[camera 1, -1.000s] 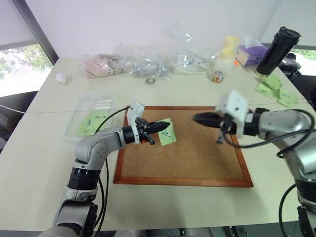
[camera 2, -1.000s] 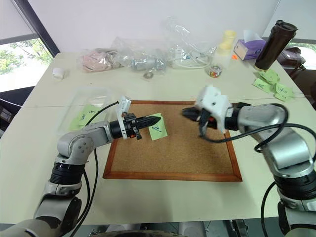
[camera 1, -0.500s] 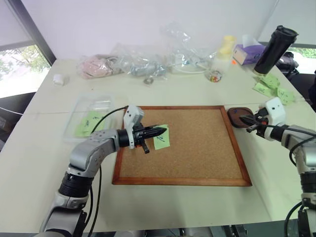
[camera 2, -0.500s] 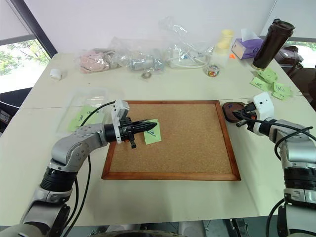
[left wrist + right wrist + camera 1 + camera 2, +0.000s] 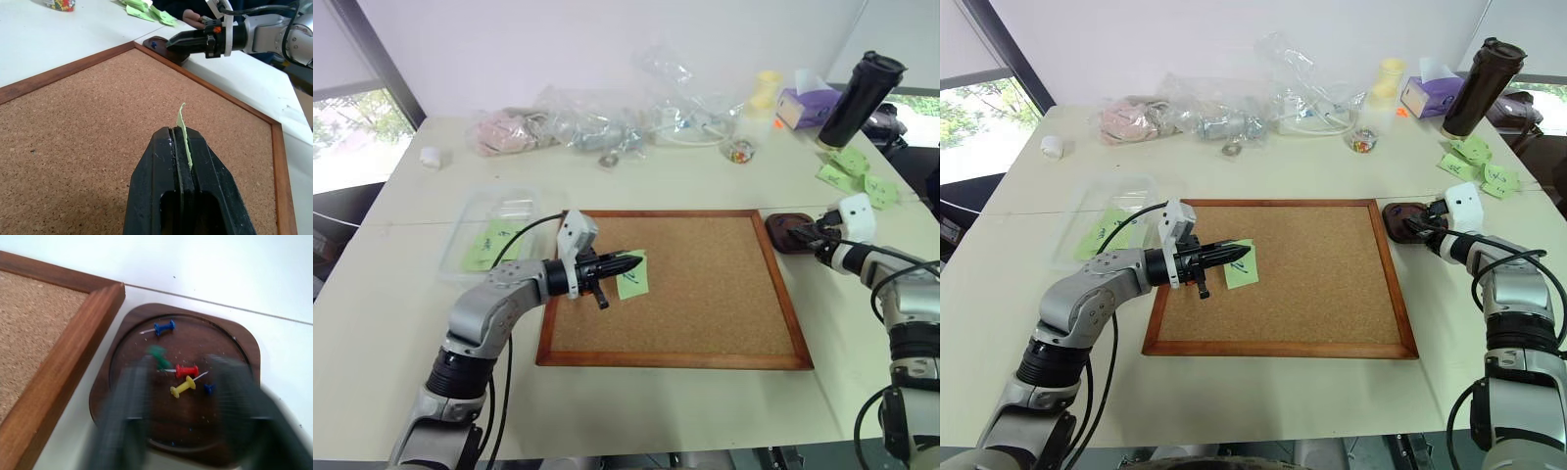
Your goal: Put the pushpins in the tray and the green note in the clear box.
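My left gripper [image 5: 631, 262] hovers over the left part of the corkboard [image 5: 705, 294], shut on the green note [image 5: 631, 278]. That note stands edge-up between its fingers [image 5: 182, 122]. The clear box [image 5: 509, 201] lies left of the board with another green note inside. At the board's right edge sits the dark brown tray [image 5: 244, 340]. Several pushpins lie in it: blue [image 5: 164, 327], red [image 5: 187, 370], yellow [image 5: 182, 387] and a blurred green one [image 5: 157, 355]. My right gripper [image 5: 181, 396] hangs just above the tray, fingers apart and holding nothing.
Wrinkly plastic bags [image 5: 597, 122] line the table's far side. A small jar of pins [image 5: 741, 150], a purple tissue box [image 5: 808, 106] and a black tumbler [image 5: 865, 98] stand at the back right. Loose green notes [image 5: 852, 171] lie near the right edge.
My right gripper swung from over the corkboard out to the tray at the right and opened there. The left gripper stayed where it was, still shut on the note.
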Available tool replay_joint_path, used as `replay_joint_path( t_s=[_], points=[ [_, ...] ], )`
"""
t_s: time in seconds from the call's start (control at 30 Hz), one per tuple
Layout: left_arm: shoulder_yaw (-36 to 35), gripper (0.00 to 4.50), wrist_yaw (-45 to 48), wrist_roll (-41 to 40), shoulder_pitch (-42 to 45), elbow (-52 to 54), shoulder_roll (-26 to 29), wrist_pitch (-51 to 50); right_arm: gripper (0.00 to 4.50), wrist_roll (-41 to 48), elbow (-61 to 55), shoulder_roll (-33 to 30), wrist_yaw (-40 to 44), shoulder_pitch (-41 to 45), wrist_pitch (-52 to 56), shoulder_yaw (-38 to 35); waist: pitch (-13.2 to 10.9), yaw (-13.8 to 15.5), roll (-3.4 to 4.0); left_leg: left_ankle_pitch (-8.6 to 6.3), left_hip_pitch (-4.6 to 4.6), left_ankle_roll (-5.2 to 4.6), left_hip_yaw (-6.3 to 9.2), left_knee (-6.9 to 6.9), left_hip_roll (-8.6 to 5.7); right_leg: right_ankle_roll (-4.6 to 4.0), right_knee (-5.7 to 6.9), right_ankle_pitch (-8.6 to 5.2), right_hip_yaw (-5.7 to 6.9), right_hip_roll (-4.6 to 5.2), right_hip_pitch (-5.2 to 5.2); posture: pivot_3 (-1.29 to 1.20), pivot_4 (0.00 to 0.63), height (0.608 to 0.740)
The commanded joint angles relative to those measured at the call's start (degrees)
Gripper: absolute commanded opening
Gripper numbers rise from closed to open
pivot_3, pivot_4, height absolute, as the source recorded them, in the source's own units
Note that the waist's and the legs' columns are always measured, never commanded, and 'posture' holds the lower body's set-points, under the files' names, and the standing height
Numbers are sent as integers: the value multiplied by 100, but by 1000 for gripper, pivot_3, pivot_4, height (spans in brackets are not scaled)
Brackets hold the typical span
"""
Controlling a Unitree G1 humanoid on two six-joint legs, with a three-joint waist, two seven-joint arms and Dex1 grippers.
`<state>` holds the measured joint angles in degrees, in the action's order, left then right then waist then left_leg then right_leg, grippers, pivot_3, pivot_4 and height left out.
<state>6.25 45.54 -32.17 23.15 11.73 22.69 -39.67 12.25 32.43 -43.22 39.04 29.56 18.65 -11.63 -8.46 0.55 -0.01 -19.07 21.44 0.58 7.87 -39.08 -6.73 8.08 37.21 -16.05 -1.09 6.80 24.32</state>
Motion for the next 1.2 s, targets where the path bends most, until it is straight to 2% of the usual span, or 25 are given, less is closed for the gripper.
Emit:
replay_joint_path(
  t_s=[0.03,0.2,0.43,0.53,0.63,0.83,0.97,1.1,1.2],
  points=[
    [-67,0,-11,-13,-32,251,54,66,3994,74,-171,-30,30,108,-28,-124,0,-2,0,0,0,0,0,0,0,0,0,0,0,0,0,0,150,740],
    [-92,0,-23,-12,-24,243,59,75,3994,237,-628,-51,117,38,152,-211,0,-1,0,0,0,0,0,0,0,0,0,0,0,0,0,0,150,740],
    [-264,0,-120,-29,85,284,161,82,3994,1061,-2669,-120,514,-265,1407,-243,0,4,1,0,1,0,1,0,1,0,0,0,0,0,1,0,150,740],
    [-612,0,-313,-140,217,293,224,30,3994,1650,-4086,-224,1051,-510,2075,177,0,13,0,0,2,0,5,0,1,0,0,0,1,0,1,0,150,740],
    [-1110,0,-641,-192,381,282,368,-2,3994,1932,-4990,-202,1341,-539,2372,638,-2,5,-2,0,3,0,6,0,5,0,0,0,1,0,2,0,150,740],
    [-1965,0,-1203,-120,570,204,796,23,3994,2026,-5453,-29,1336,-448,2489,1106,-3,19,-4,-1,2,0,6,0,3,0,-1,0,1,0,2,0,150,740],
    [-2605,0,-1343,70,331,-305,1360,174,3994,1915,-5375,92,1353,-332,2358,1383,-4,12,-6,0,2,0,7,0,3,0,-1,0,3,0,2,0,150,740],
    [-2724,0,-1097,293,-27,-960,1750,510,3994,1755,-5219,127,1421,-222,2200,1564,-4,-17,-6,0,0,0,7,9,4,0,1,0,3,0,7,0,150,740],
    [-2705,0,-989,349,-105,-1240,1828,599,3994,1679,-5158,152,1464,-184,2119,1641,-9,30,-14,0,3,0,9,1,1,0,0,0,6,0,4,0,150,740]
  ],
)
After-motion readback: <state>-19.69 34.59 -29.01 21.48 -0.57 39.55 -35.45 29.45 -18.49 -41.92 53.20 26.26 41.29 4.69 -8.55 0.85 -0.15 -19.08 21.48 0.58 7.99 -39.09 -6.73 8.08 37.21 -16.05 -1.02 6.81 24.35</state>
